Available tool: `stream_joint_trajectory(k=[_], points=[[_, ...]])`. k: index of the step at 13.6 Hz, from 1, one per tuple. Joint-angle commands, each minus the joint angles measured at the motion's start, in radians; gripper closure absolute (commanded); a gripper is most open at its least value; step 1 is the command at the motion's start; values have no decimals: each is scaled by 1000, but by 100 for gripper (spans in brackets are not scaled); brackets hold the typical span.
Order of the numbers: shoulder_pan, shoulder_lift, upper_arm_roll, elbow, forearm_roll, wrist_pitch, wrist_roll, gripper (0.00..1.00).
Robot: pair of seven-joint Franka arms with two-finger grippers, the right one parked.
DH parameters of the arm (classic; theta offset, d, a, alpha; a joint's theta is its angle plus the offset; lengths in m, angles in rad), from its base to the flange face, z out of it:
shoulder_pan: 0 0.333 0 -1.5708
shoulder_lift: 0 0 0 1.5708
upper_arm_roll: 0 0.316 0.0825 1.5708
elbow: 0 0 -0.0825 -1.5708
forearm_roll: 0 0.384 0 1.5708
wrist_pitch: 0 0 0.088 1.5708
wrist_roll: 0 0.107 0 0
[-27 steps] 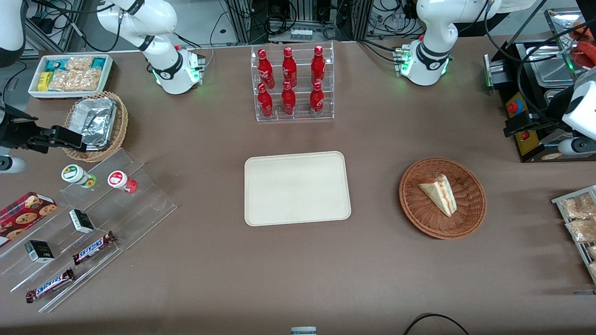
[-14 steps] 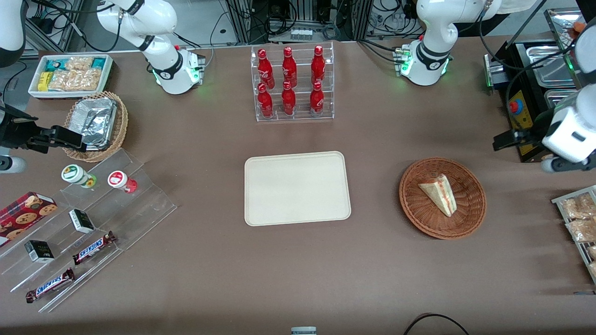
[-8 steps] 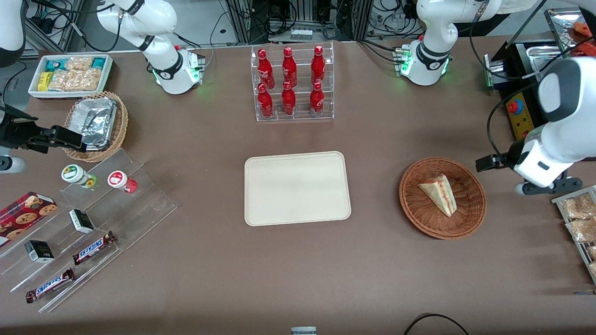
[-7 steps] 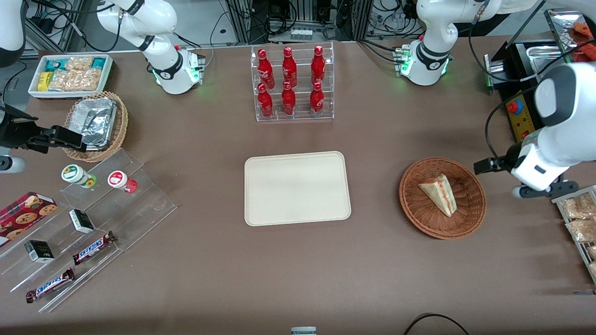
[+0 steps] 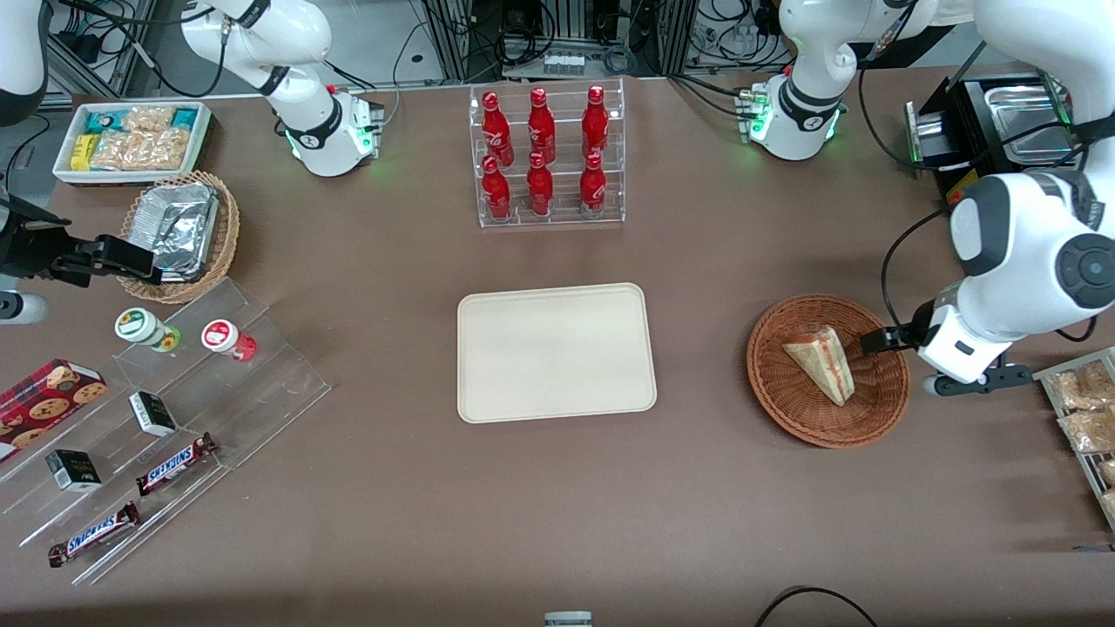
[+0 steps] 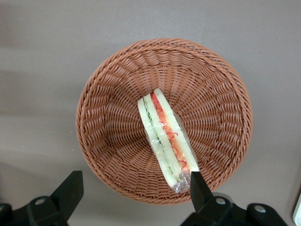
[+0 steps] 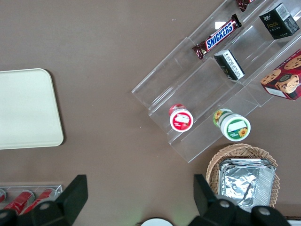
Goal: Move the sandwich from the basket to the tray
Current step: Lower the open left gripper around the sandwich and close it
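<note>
The wrist view looks straight down on the sandwich (image 6: 166, 137), showing its red, orange and green filling edge under clear wrap, which the front view barely reveals. It lies in the basket (image 6: 108, 99), toward the working arm's end of the table. The gripper (image 6: 134, 193) hovers above the basket's rim with its fingers (image 6: 70, 188) spread wide apart, touching nothing. From the front, the gripper (image 5: 875, 341) is plainly visible at the end of the white arm. The tray (image 5: 556, 352) sits mid-table, well apart from the basket. Two bars (image 5: 174, 464) on the clear stand read "SNICKERS".
</note>
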Motion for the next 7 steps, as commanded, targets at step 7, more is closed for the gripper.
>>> stream_joint_trajectory(k=[7], points=[[-24, -30, -33, -158, -15, 211, -446, 0]])
